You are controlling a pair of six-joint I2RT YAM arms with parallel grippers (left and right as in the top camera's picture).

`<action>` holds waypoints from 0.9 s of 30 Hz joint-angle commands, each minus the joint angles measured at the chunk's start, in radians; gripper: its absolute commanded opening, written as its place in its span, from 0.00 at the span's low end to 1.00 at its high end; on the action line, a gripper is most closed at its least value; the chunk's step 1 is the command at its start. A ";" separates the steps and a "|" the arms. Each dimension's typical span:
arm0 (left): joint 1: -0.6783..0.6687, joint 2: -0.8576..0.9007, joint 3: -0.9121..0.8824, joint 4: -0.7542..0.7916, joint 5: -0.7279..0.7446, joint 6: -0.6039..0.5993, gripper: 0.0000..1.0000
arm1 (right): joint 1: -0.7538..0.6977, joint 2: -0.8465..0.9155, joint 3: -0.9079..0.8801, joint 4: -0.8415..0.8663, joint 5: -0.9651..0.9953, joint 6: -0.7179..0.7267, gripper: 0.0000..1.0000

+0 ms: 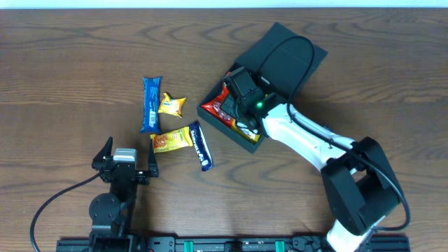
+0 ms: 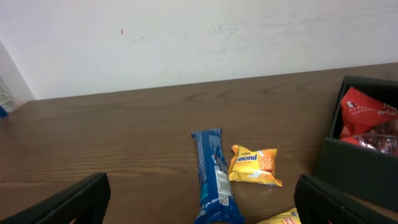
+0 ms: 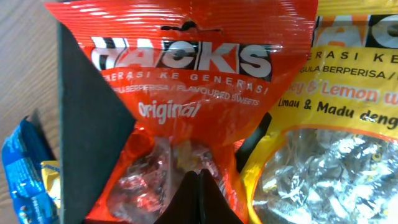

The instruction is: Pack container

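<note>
The container is a dark square box standing open at the table's middle right, its lid folded back. Inside lie a red Hacks candy bag and a yellow one. My right gripper reaches down into the box. In the right wrist view its tips are pressed together, shut, right over the red bag, with the yellow bag beside it and the box wall at left. My left gripper rests near the front left, open and empty.
Loose snacks lie left of the box: a long blue bar, a small yellow packet, another yellow packet and a second blue bar. The left wrist view shows the blue bar, the yellow packet and the box.
</note>
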 commanded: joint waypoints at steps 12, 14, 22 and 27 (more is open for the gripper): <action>0.003 -0.006 -0.017 -0.049 -0.019 -0.005 0.95 | 0.007 0.146 -0.004 0.116 -0.040 -0.019 0.02; 0.003 -0.006 -0.017 -0.049 -0.019 -0.005 0.96 | 0.007 0.145 -0.004 0.114 -0.048 -0.020 0.02; 0.003 -0.006 -0.017 -0.049 -0.019 -0.005 0.96 | 0.006 0.061 -0.003 0.109 -0.084 -0.066 0.02; 0.003 -0.006 -0.017 -0.049 -0.019 -0.005 0.95 | 0.006 -0.009 -0.003 0.103 -0.066 -0.079 0.01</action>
